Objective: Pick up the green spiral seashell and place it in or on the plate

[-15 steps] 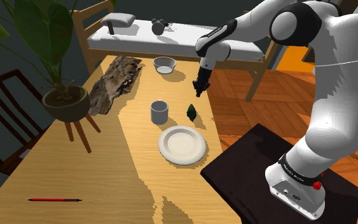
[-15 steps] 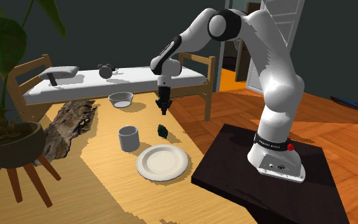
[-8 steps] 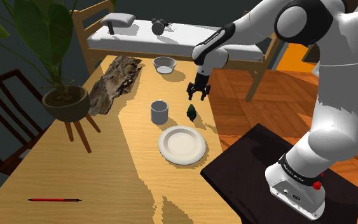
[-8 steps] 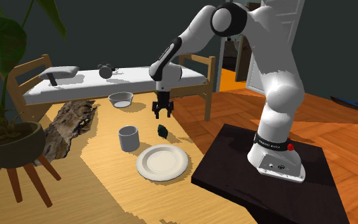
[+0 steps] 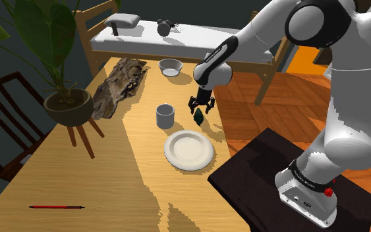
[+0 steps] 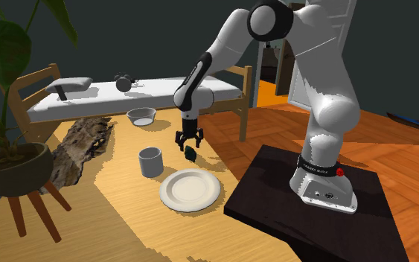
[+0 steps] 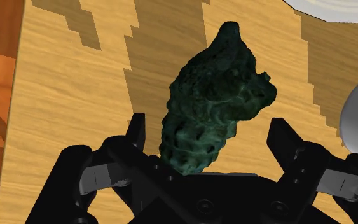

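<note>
The dark green spiral seashell (image 5: 198,117) (image 6: 190,154) lies on the wooden table, between a grey cup (image 5: 165,116) and the table's edge nearest the stand. My gripper (image 5: 201,107) (image 6: 189,141) hangs open just over the shell, pointing down. In the wrist view the shell (image 7: 212,114) sits between the two black fingers (image 7: 137,130), which stand apart on either side without touching it. The white plate (image 5: 169,150) (image 6: 165,192) rests on the table just in front of the shell, with nothing on it.
A white bowl (image 5: 171,66) and a piece of rough driftwood (image 5: 118,86) lie further back on the table. A potted plant (image 5: 67,105) stands at the shoulder view's left. A red pencil (image 5: 57,207) lies near the front. A bed (image 5: 177,36) stands behind the table.
The gripper was already open a second ago and has turned. The arm has come down and moved over the shell, so the fingers now straddle it. The shell and plate have not moved.
</note>
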Robot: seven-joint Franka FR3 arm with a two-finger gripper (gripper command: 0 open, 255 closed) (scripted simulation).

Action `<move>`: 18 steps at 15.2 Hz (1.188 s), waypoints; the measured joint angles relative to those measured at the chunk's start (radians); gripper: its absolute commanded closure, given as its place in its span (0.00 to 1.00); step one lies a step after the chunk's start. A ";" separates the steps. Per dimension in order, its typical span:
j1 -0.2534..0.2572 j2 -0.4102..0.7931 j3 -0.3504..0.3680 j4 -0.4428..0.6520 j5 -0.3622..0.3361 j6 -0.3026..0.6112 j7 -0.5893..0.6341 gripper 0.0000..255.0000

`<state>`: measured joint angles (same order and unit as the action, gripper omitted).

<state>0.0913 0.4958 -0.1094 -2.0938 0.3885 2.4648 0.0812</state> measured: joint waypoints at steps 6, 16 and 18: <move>-0.001 0.042 0.014 -0.002 0.019 0.045 -0.011 0.00; -0.001 0.042 0.015 -0.003 0.020 0.046 -0.011 1.00; -0.001 0.042 0.015 -0.003 0.020 0.046 -0.011 1.00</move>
<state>0.0905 0.5378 -0.0948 -2.0971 0.4084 2.5108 0.0701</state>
